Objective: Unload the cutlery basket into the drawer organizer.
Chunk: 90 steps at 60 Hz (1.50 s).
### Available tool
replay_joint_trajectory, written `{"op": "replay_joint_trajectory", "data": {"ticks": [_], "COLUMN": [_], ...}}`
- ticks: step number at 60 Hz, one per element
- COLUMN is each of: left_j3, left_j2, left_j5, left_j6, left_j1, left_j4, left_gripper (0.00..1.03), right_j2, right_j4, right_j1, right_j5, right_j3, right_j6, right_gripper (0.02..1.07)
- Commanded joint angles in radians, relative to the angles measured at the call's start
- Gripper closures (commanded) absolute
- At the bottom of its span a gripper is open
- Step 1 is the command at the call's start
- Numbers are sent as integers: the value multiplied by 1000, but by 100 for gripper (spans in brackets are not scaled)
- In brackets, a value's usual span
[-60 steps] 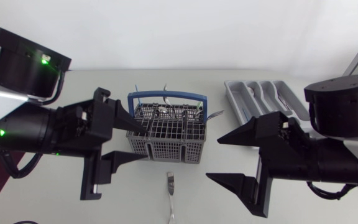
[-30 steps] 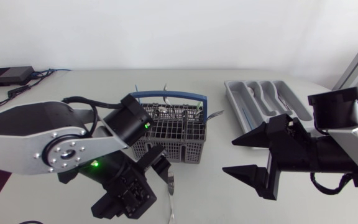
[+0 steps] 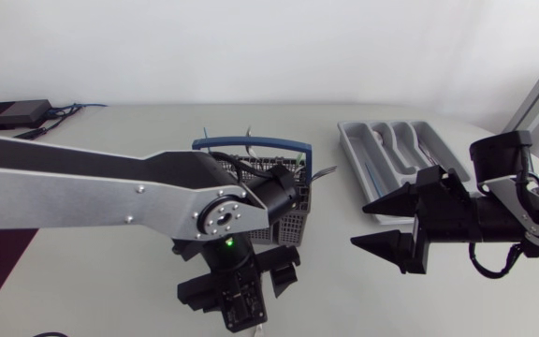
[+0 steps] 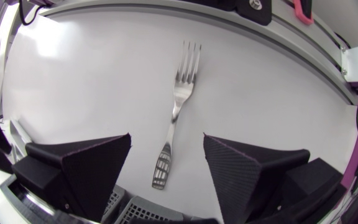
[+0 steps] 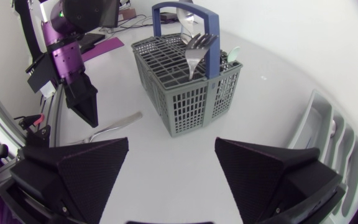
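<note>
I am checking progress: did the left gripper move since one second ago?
Yes. The left gripper swung from the basket's left side to its near side, over the fork.

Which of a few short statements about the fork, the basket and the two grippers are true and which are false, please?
1. The left gripper is shut on the fork. False: its fingers are open, and the fork lies flat on the table below the gap between them.
2. The fork lies outside the cutlery basket. True.
3. The right gripper is open and holds nothing. True.
4. The cutlery basket is empty. False: an upright fork stands in it, next to the blue handle.
</note>
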Motion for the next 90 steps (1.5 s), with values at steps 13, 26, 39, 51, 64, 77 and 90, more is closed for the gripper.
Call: {"op": "replay_joint_trajectory", "data": {"ticks": [13, 26, 39, 51, 64, 77, 90], "left_j3": [32, 9, -13, -34, -34, 116, 293], "left_j2": [103, 139, 158, 171, 186, 278, 396], "left_j5": [-60, -81, -81, -81, -80, -77, -77], "left_j6": [99, 97, 86, 83, 5, -191, -440], "left_j1": [-59, -68, -82, -90, -104, -114, -117], "left_j4": [-28, 36, 46, 46, 70, -11, -48], "left_gripper": [12, 21, 44, 66, 77, 81, 82], "right_j2": [54, 44, 37, 25, 6, -9, -15], "right_j4": [1, -16, -36, -59, -71, -91, -111], "right_j1": [-44, -49, -53, -67, -78, -93, -132], "right_j5": [-25, -28, -29, -33, -33, -39, -52], "right_j3": [18, 12, 12, 13, -4, -11, -22], "right_j6": [-64, -73, -85, -97, -108, -124, -153], "right_gripper": [7, 7, 7, 7, 7, 7, 7]}}
